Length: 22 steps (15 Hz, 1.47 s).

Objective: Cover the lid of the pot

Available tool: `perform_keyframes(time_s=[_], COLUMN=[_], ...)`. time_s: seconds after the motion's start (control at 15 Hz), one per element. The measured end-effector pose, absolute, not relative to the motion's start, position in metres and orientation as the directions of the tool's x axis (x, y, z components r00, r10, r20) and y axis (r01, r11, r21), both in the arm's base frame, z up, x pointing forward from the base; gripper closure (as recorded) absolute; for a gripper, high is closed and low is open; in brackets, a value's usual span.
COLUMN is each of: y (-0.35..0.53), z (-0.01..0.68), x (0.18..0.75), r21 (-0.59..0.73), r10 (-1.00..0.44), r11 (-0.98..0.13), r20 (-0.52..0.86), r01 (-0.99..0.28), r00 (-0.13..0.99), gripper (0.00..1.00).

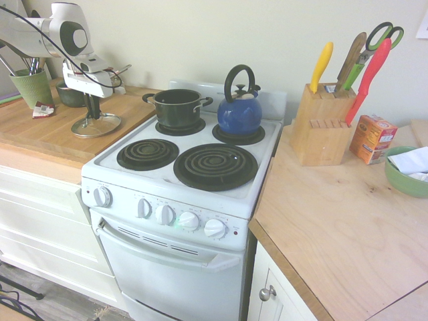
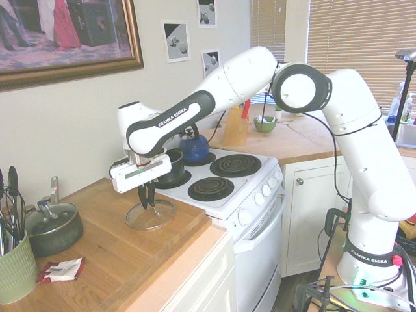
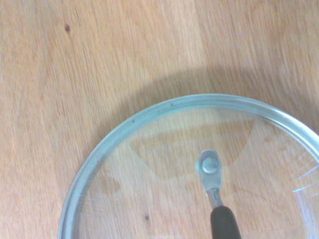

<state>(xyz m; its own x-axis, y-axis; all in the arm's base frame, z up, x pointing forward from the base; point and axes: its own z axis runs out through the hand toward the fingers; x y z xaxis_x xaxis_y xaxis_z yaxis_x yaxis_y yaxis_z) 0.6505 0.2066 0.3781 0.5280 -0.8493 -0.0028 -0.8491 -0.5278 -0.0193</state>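
Observation:
The clear glass lid (image 1: 109, 127) (image 2: 164, 217) is at the wooden counter left of the stove. My gripper (image 1: 92, 112) (image 2: 148, 201) comes down from above onto its middle and is shut on the lid's dark knob. The wrist view shows the lid's rim (image 3: 149, 112) and its dark knob (image 3: 223, 225) from close by, with the wood showing through the glass. I cannot tell whether the lid still touches the counter. The dark pot (image 1: 177, 107) (image 2: 175, 166) stands uncovered on the stove's back left burner, to the right of the lid in the first exterior view.
A blue kettle (image 1: 239, 114) sits on the back right burner beside the pot. The two front burners are bare. A green utensil cup (image 1: 32, 87) (image 2: 13, 270), a dark pan (image 2: 52, 229) and a small packet (image 2: 62, 268) stand on the lid's counter. A knife block (image 1: 321, 127) stands right of the stove.

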Motion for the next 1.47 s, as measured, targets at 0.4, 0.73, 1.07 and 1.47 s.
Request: perform_keyframes(time_s=[0.4, 0.73, 1.07, 1.47], y=[0.19, 0.138, 0.055, 0.007], z=[0.433, 0.505, 0.548, 0.504], x=[0.655, 0.67, 0.7, 0.75], r21=[-0.085, -0.147, -0.17, -0.139], r10=[-0.865, -0.906, -0.953, -0.977], r11=[-0.501, -0.422, -0.301, -0.213], r20=[0.015, 0.031, 0.029, 0.007], r01=[-0.861, -0.895, -0.938, -0.967], r00=[0.502, 0.422, 0.3, 0.214], gripper=[1.0, 1.0, 1.0, 1.0])
